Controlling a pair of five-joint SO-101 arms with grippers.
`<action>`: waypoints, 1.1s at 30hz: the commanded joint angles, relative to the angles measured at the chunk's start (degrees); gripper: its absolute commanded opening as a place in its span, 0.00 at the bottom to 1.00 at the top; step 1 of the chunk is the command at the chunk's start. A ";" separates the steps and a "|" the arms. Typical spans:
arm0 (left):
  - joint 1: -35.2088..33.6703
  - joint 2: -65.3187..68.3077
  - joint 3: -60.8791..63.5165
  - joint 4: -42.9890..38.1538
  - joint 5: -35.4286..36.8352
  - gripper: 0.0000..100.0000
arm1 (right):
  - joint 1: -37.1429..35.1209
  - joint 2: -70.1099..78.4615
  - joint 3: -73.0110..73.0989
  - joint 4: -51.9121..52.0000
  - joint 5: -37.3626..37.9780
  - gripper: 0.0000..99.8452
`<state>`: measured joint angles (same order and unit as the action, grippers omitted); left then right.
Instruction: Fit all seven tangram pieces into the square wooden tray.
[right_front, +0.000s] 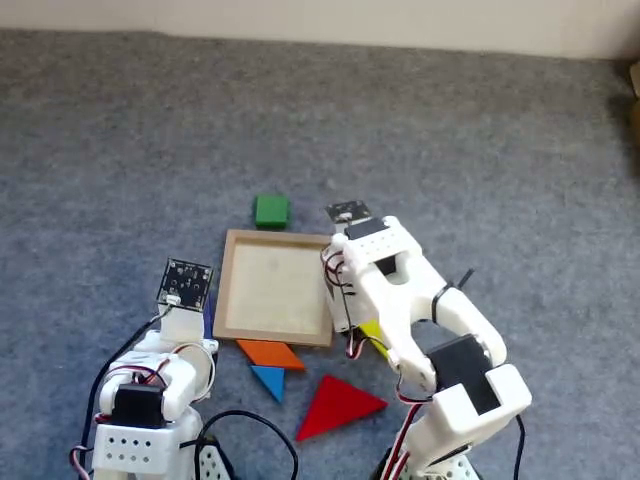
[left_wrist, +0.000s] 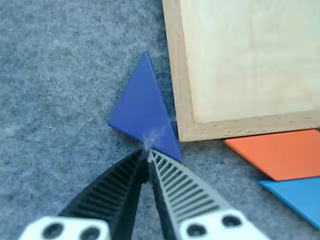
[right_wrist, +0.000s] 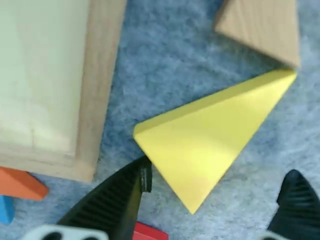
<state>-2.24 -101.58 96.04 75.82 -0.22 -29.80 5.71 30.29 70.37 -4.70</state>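
Left wrist view: left tool (left_wrist: 147, 155) pinched fully shut, nothing held, tips right at near corner of dark blue triangle (left_wrist: 142, 112), flat on desk (left_wrist: 50, 75), just beside outer rim of tray (left_wrist: 172, 65). Right wrist view: right tool (right_wrist: 220, 179) wide open, empty, straddling yellow triangle (right_wrist: 210, 140) flat near tray corner; wooden triangle (right_wrist: 262, 27) just beyond. High view, near to far: red triangle (right_front: 335, 405), light blue triangle (right_front: 268, 380), orange parallelogram (right_front: 270, 353) against near rim, tray bare inside, green square (right_front: 271, 211) just past far rim.

Judged step: first pick, none of seven placed. Next, likely: close right tool on yellow triangle, lift over rim, set flat into a corner. Open left tool before any grab at dark blue triangle.
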 joint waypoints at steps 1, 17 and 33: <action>0.40 -2.33 1.19 0.18 -0.26 0.00 | -3.30 -3.65 -1.27 -1.27 -0.79 0.38; 0.40 -2.33 1.19 0.18 -0.26 0.00 | -0.22 -3.56 -1.45 -7.08 -12.75 0.38; 0.40 -2.33 1.19 0.18 -0.26 0.00 | -0.13 -3.56 -1.45 -10.07 -17.58 0.38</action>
<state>-2.24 -101.58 96.04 75.82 -0.22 -31.12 5.71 30.37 62.20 -21.58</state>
